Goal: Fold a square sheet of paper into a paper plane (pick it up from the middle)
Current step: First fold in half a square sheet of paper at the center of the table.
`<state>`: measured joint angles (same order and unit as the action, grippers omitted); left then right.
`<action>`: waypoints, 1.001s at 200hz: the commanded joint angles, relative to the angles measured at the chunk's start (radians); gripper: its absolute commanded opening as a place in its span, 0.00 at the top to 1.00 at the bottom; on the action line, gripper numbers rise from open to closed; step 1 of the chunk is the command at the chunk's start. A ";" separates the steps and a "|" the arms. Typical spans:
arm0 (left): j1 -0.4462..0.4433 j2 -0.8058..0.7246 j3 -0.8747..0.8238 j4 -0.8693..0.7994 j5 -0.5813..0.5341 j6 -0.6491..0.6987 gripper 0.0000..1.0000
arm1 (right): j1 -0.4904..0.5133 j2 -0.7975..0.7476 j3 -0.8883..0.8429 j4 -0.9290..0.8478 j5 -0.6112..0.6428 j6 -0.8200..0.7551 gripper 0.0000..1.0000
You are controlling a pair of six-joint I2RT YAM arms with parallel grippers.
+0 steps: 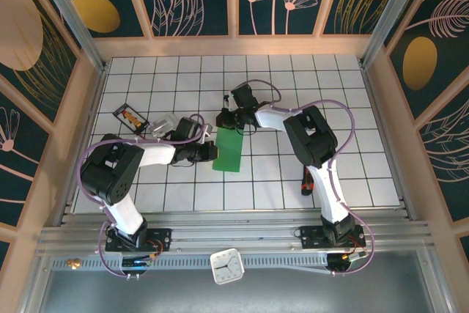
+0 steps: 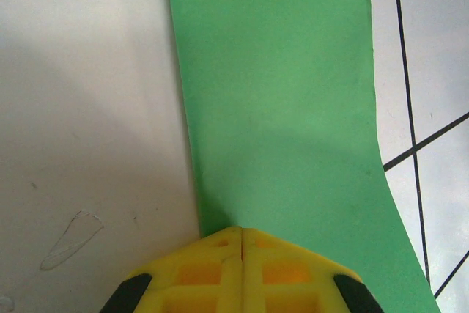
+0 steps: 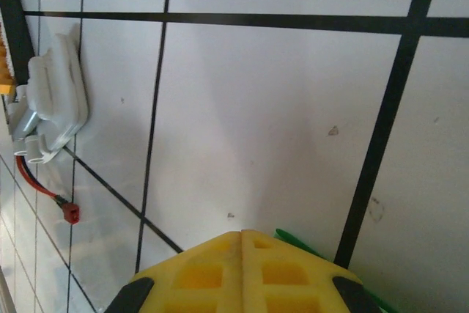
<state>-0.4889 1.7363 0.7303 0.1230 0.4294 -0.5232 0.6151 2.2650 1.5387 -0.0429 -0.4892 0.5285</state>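
Green square sheet of paper (image 2: pixel 278 108): touching its edge with closed left hand (image 2: pixel 242 231). Touching its end with closed right hand (image 3: pixel 242 234).

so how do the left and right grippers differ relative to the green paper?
The left gripper meets the green paper at its left long edge, the right gripper at its far end. Paper stretches ahead of the left gripper. The right gripper faces mostly tiles, with a green sliver beside it. Both are shut and yellow-tipped.
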 commanded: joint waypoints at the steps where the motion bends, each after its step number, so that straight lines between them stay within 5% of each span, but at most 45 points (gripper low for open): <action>1: 0.003 0.055 -0.069 -0.250 -0.072 0.023 1.00 | 0.004 0.033 0.039 -0.029 0.030 -0.027 1.00; 130: 0.003 0.048 -0.077 -0.247 -0.069 0.019 1.00 | -0.038 0.133 0.179 -0.186 0.240 -0.082 1.00; 200: 0.003 0.051 -0.075 -0.246 -0.070 0.018 1.00 | -0.061 0.120 0.272 -0.200 0.189 -0.101 1.00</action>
<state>-0.4889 1.7336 0.7258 0.1272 0.4294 -0.5232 0.6010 2.3699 1.7786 -0.2462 -0.3962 0.4667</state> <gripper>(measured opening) 0.056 0.057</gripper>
